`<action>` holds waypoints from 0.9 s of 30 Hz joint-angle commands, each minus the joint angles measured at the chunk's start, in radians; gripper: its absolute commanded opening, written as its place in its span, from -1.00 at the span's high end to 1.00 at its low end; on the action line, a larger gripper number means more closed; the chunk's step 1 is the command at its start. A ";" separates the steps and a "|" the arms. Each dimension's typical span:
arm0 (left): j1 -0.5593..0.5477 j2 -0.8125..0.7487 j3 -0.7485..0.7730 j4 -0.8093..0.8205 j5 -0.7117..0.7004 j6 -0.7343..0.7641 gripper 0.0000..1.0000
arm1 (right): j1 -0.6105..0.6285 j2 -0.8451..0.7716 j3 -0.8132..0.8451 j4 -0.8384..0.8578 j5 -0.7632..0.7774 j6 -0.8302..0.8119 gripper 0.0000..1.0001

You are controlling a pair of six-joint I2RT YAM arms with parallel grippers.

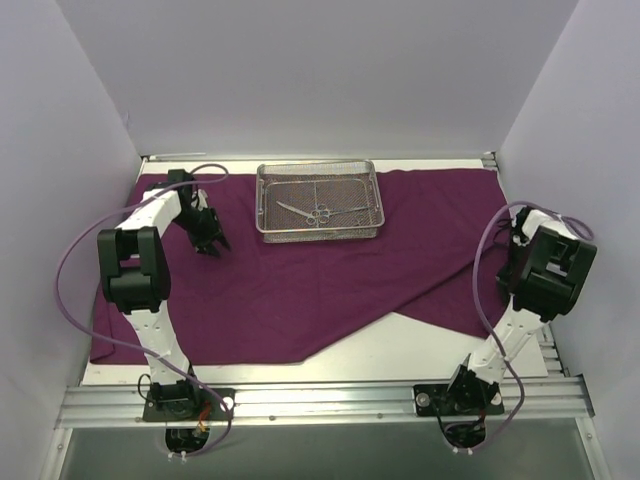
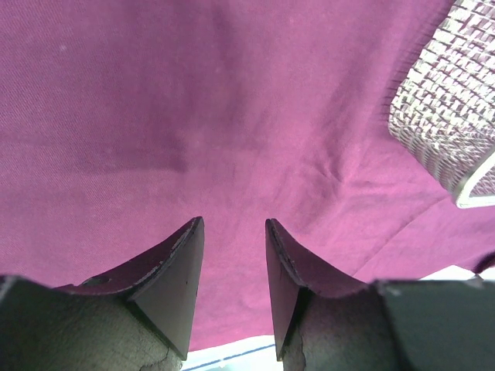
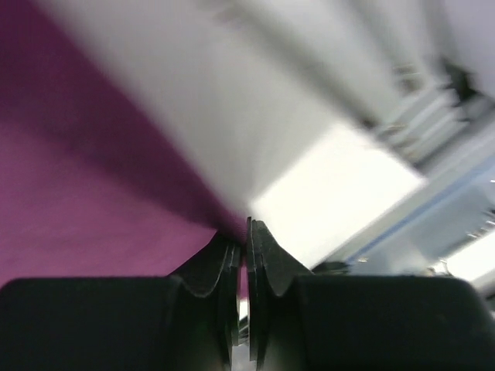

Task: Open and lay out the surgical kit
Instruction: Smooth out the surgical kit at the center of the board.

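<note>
the dark purple cloth wrap lies spread open across most of the surface. its near edge runs on a slant at the right and leaves a white patch bare there. the silver wire-mesh tray sits on the cloth at the far middle, square to the far edge. thin metal instruments with ring handles lie inside it, crossing near its centre. the left hand hangs just over the cloth, to the left of the tray and apart from it, its jaws partly spread with nothing between them. the right hand is at the cloth's right edge, where purple meets white, with its jaws pressed together. the right wrist view is blurred, so i cannot tell whether any cloth is pinched.
</note>
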State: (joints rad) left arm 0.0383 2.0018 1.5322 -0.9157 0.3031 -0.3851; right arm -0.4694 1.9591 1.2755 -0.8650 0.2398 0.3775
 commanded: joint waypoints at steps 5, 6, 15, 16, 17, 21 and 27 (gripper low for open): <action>0.028 0.031 0.020 0.012 -0.004 0.005 0.07 | -0.052 0.021 0.241 -0.138 0.387 -0.026 1.00; 0.028 0.032 0.022 0.011 -0.004 0.006 0.07 | -0.054 0.030 0.260 -0.144 0.404 -0.029 1.00; 0.029 0.035 0.025 0.003 -0.006 0.012 0.07 | -0.063 -0.015 0.332 -0.175 0.593 -0.014 1.00; 0.031 0.040 0.026 0.001 -0.005 0.014 0.07 | -0.075 -0.008 0.322 -0.170 0.587 -0.015 1.00; 0.032 0.043 0.028 0.000 -0.002 0.015 0.07 | -0.075 -0.003 0.306 -0.166 0.584 -0.018 1.00; 0.051 0.043 0.031 -0.014 -0.015 0.022 0.07 | -0.063 -0.022 0.207 -0.125 0.508 -0.041 1.00; 0.071 0.045 0.026 -0.008 -0.013 0.015 0.07 | -0.055 -0.051 0.186 -0.146 0.349 0.021 0.95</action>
State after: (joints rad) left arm 0.0963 2.0434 1.5322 -0.9226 0.2935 -0.3805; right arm -0.5091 1.9682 1.4639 -0.9749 0.6403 0.3351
